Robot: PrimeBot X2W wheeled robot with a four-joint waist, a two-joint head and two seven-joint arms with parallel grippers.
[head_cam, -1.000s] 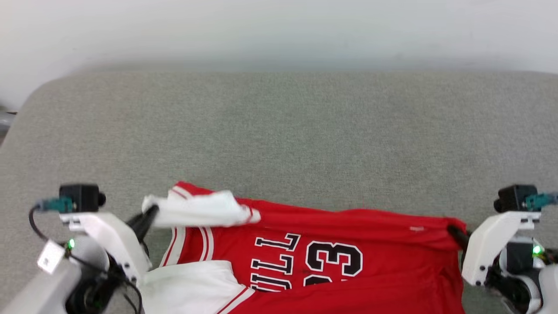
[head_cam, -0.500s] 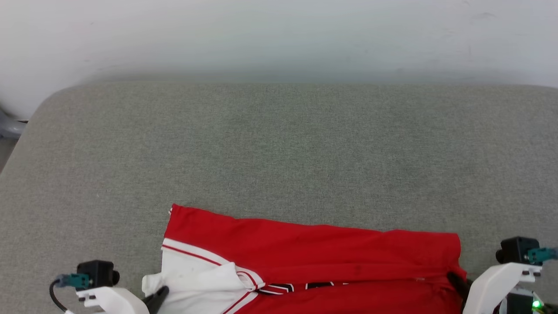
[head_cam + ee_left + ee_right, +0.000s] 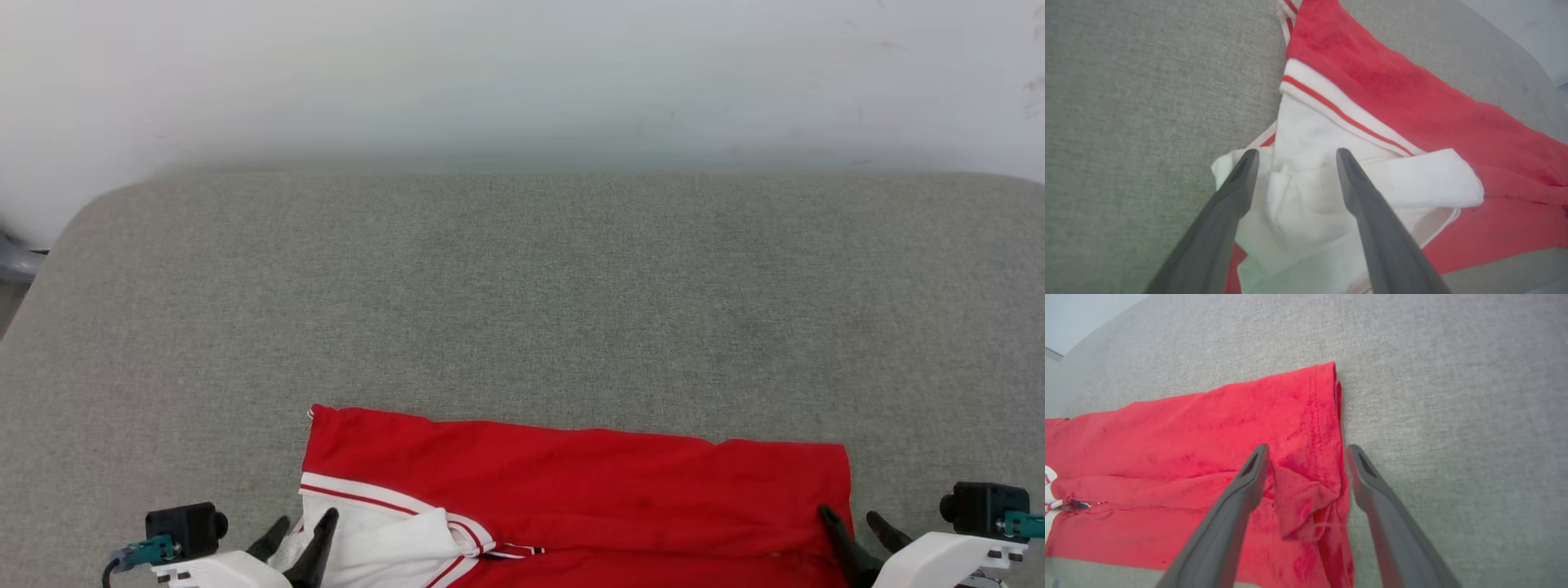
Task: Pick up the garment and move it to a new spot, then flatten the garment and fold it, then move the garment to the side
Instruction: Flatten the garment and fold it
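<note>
Freshly released, the red jersey T-shirt with white sleeves [image 3: 571, 482] lies folded on a grey fabric surface [image 3: 522, 286]; left gripper [image 3: 306, 517] and right gripper [image 3: 847, 512] gape open.

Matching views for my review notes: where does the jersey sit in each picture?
Head view: jersey at bottom centre, between the left gripper and the right gripper.
Left wrist view: jersey from upper middle to right, with its white sleeve at centre.
Right wrist view: jersey at left and centre, with its red corner at mid-frame.
Shared landmark: the grey pad under it.
</note>
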